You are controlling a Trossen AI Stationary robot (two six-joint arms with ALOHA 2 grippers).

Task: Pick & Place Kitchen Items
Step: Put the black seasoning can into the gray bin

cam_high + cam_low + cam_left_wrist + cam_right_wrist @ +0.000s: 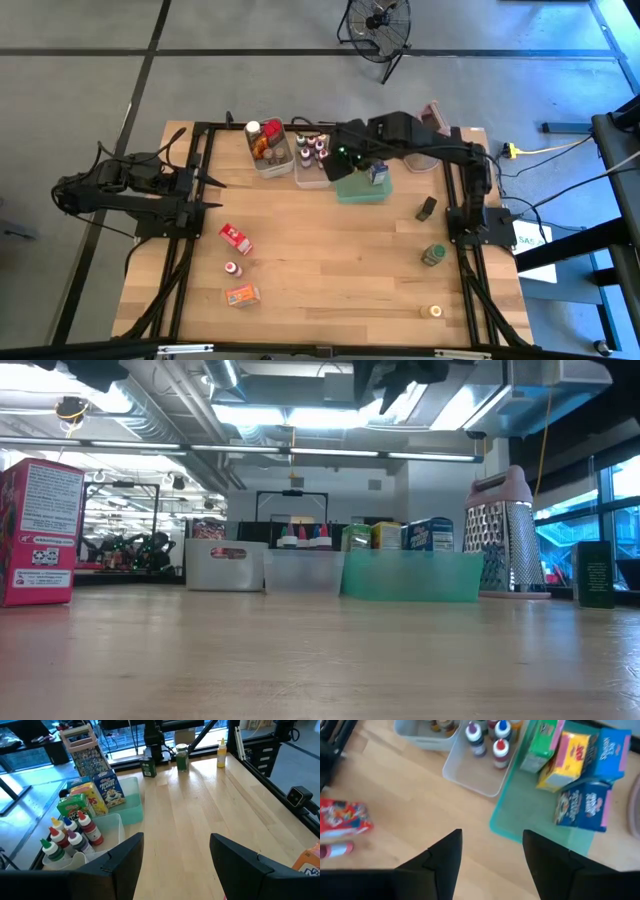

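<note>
- The wooden counter (pixel 330 260) carries two clear bins and a green tray (pixel 360 190) along its far edge.
- The right gripper (pixel 490 855) hovers over the tray's near edge, fingers apart and empty; it looks to be between placements.
- The left gripper (pixel 175 855) waits at the left edge, fingers apart.
- Still loose: red box (pixel 236 238), small bottle (pixel 232 269), orange packet (pixel 242 295), green jar (pixel 433 254).
- Next: swing to one and descend.

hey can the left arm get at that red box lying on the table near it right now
Probably yes. The left claw is open and empty at the table's left edge, and the red box lies on bare wood a short way toward the front from it, with nothing between them. The right claw hangs over the green tray, well clear.
</note>
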